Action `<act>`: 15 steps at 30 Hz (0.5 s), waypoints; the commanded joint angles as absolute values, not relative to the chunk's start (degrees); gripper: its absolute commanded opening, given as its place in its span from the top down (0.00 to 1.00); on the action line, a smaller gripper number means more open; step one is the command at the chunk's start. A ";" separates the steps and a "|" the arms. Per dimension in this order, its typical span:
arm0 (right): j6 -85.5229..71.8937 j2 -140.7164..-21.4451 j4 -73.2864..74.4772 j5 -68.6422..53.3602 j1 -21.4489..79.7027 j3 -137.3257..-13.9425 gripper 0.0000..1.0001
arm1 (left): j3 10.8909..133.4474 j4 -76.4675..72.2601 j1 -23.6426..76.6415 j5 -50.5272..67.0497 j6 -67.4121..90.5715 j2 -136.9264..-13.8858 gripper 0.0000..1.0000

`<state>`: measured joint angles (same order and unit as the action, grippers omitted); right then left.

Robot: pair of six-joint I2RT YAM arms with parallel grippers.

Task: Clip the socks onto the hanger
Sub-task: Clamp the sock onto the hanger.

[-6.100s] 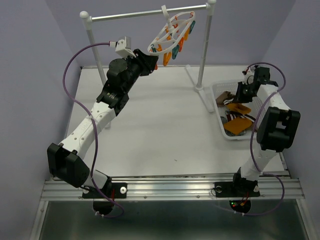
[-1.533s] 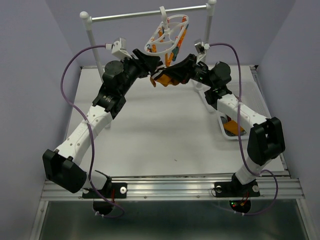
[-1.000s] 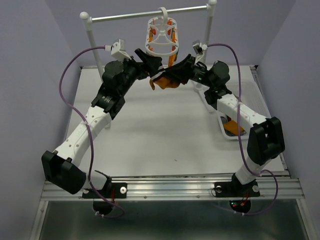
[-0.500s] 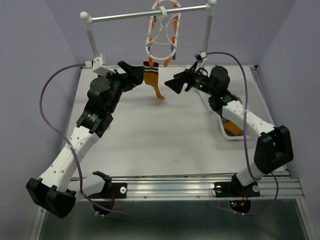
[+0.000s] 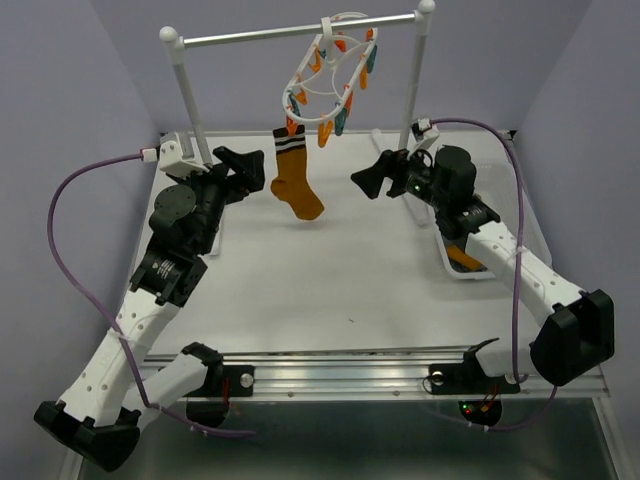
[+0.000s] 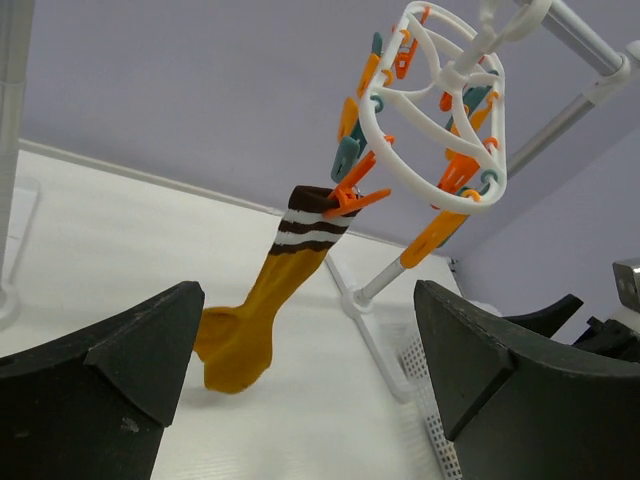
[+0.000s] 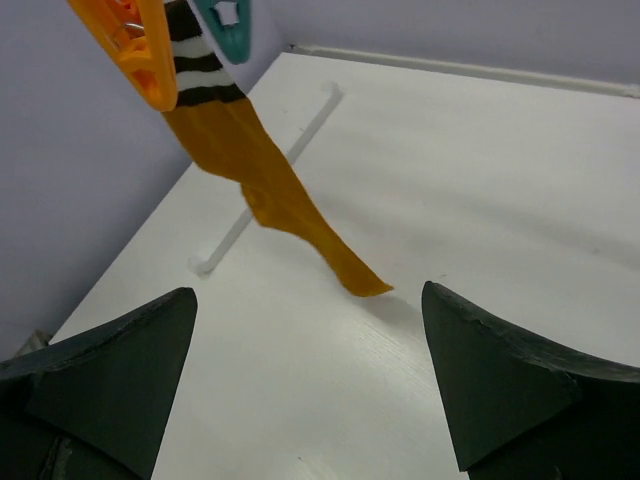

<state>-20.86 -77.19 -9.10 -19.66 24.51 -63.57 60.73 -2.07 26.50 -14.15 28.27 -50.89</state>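
One hanger (image 5: 330, 75) hangs at twelve o'clock from one rail (image 5: 250, 36) on two posts (image 5: 190, 100), holding one clipped sock (image 5: 295, 180); its orange and teal clips (image 6: 440, 228) overlap too much to count. One basket (image 5: 466, 276) at three o'clock shows one loose sock (image 5: 462, 257), any others hidden. Two arms: left arm (image 5: 140, 305) at eight o'clock, right arm (image 5: 520, 265) at four.

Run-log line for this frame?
sock: clipped on hanger, hanging free | left gripper: open, empty | right gripper: open, empty
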 commanded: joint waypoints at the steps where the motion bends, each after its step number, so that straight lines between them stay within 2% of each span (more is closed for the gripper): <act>1: -20.30 -73.31 -3.00 -11.18 25.05 -63.20 0.00 | 59.24 -3.17 26.19 -14.24 21.98 -47.56 0.01; 7: -19.52 -70.14 -0.18 -6.25 25.05 -62.14 0.00 | 56.25 -6.06 26.19 -11.35 19.25 -45.00 0.01; 13: -14.78 -71.36 4.75 -5.10 25.05 -65.56 0.00 | 54.94 -5.36 26.19 1.47 10.12 -45.61 0.01; 15: -13.54 -72.15 4.75 -3.70 25.05 -67.57 0.00 | 54.32 -5.71 26.28 0.71 7.30 -45.97 0.01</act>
